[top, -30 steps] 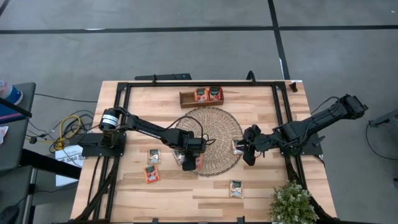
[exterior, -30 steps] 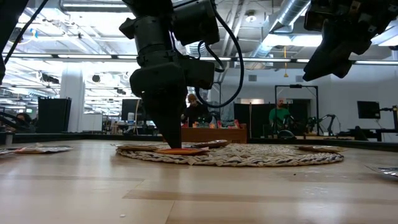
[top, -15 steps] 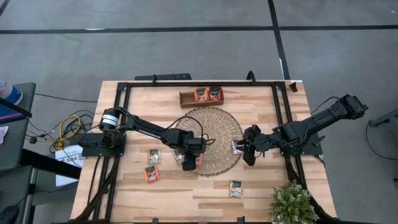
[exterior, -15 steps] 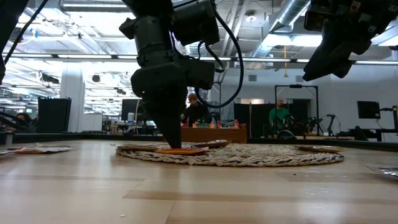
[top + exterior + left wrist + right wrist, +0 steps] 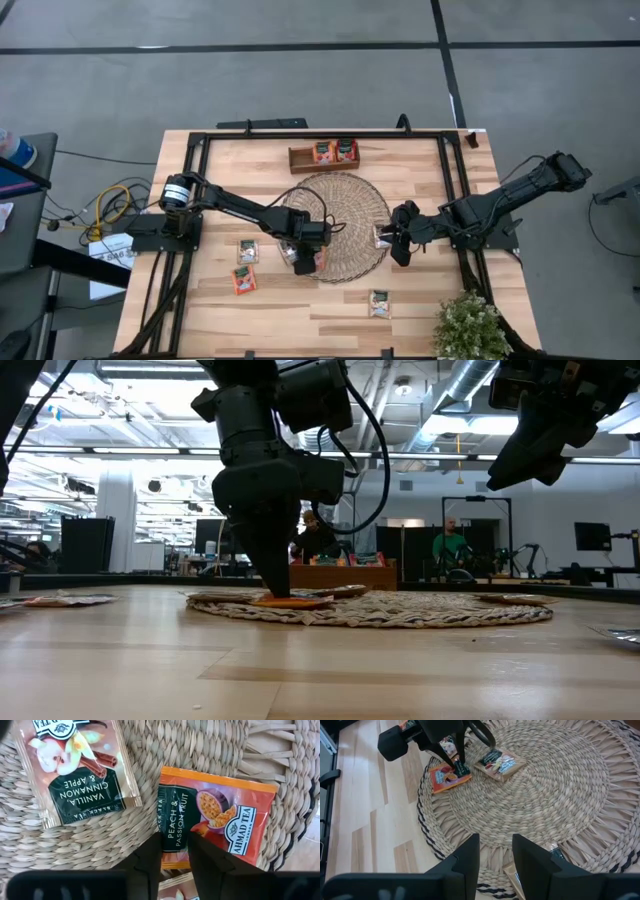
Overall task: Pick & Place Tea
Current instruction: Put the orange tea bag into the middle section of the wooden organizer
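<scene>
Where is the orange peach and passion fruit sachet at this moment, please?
In the high view the orange sachet lies on the woven mat's front-left edge, beside the pale vanilla sachet, under the left hand.

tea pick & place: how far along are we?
Done: two sachets sit in the wooden tray. In hand: the left end effector is down on the woven mat, fingers either side of the orange peach sachet, not lifted. A vanilla sachet lies beside it. Left: three sachets on the bare table, one at the mat's right edge by the waiting right end effector.
</scene>
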Controlling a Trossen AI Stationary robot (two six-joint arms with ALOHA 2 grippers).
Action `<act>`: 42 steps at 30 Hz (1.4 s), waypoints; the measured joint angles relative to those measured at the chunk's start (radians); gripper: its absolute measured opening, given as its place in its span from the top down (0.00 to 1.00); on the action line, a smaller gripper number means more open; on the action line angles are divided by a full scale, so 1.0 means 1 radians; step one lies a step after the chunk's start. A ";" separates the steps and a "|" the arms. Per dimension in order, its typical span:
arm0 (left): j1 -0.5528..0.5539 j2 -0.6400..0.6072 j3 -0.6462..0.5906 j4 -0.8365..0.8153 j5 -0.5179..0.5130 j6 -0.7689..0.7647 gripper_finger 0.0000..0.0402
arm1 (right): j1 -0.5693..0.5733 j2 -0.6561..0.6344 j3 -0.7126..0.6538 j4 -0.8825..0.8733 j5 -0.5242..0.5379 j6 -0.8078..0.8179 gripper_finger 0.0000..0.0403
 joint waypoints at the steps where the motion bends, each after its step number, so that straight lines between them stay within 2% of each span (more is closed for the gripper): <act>1: 0.000 0.000 0.004 -0.004 -0.003 0.000 0.80 | 0.000 0.000 0.000 0.000 0.000 0.000 0.73; 11: 0.000 -0.001 0.067 -0.031 -0.029 -0.002 0.93 | 0.000 0.000 0.000 0.000 0.000 0.000 0.73; 21: -0.035 -0.002 0.188 -0.243 -0.042 -0.008 1.00 | 0.000 0.000 0.000 0.015 -0.001 0.000 0.73; 24: -0.051 -0.002 0.250 -0.294 -0.107 0.014 1.00 | 0.000 0.000 0.000 0.052 -0.024 0.000 0.73; 29: -0.060 -0.002 0.354 -0.321 -0.302 0.075 1.00 | -0.006 0.000 0.000 0.125 -0.047 -0.009 0.73; 33: -0.058 -0.003 0.435 -0.314 -0.395 0.121 1.00 | -0.039 0.000 0.000 0.175 -0.051 -0.081 0.73; 37: -0.059 -0.003 0.487 -0.298 -0.443 0.171 1.00 | -0.090 0.000 0.001 0.258 -0.052 -0.158 0.70; 42: -0.059 -0.003 0.500 -0.295 -0.459 0.178 1.00 | -0.156 0.000 0.001 0.285 -0.055 -0.211 0.58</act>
